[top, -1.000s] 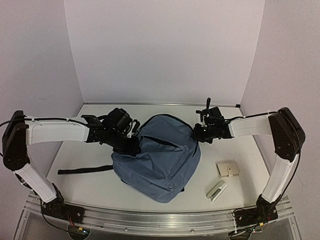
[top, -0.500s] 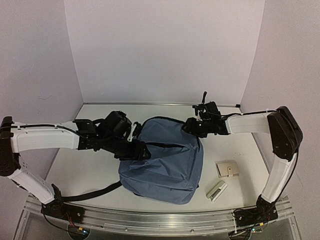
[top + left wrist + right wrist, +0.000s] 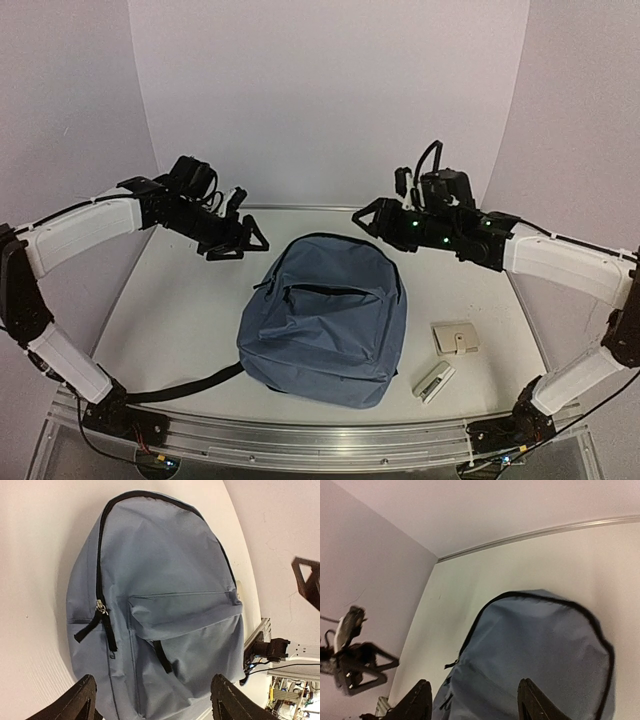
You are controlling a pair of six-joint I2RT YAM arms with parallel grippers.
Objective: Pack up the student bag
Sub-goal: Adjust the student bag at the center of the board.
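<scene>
Left tool and right tool hang above the desk in the top view, jaws apart, each holding nothing. The student bag lies flat between them, front up. A beige wallet and a small white item, perhaps a stapler, lie outside the bag on its right, so packing looks barely begun. Left wrist view: the tool is spread wide above the bag, whose main zip seems closed. Right wrist view: the tool is parted, clear of the bag's top.
</scene>
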